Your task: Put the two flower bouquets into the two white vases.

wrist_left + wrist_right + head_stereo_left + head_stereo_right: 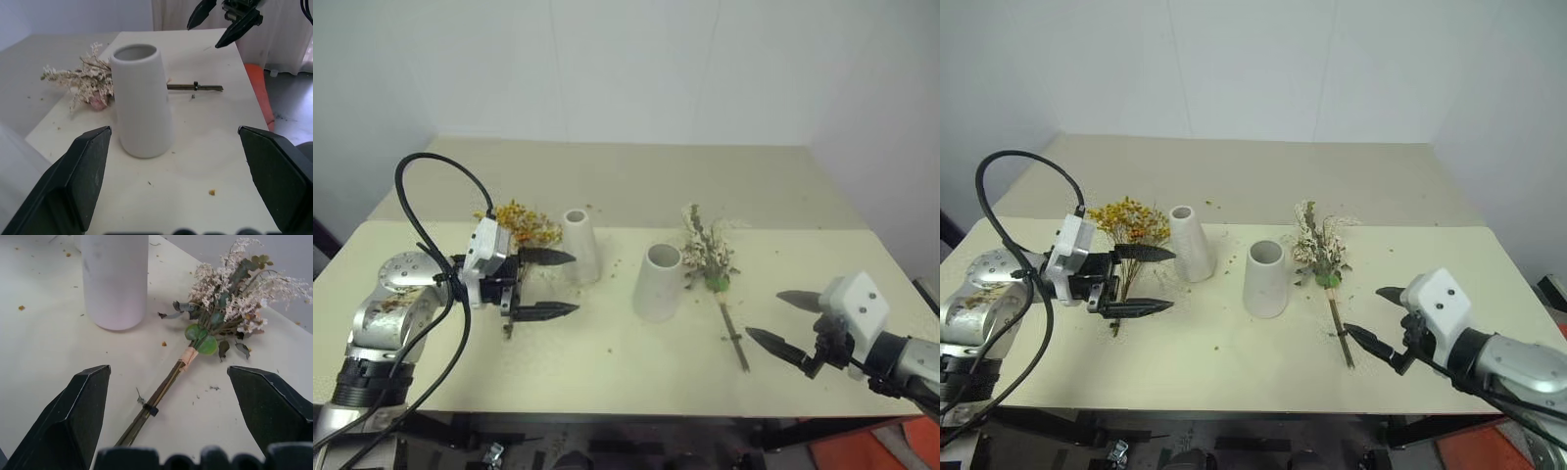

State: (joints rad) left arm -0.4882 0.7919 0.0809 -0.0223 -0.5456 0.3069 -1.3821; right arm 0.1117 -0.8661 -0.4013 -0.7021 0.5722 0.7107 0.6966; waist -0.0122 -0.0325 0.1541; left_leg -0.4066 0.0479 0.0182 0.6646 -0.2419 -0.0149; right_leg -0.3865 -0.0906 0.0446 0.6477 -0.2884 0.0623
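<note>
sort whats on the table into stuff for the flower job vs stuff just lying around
For the job:
- yellow-orange bouquet, lying flat
- cream-green bouquet, lying flat
- slim vase, upright, empty
- wide vase, upright, empty

Just lying about:
- loose petal crumbs scattered on the table

Soft, even light falls from above onto my table [607,352], with no glare. The vases cast faint shadows toward six o'clock. My near fingers [73,181] loom slightly blurred; the far wall looks hazy.
</note>
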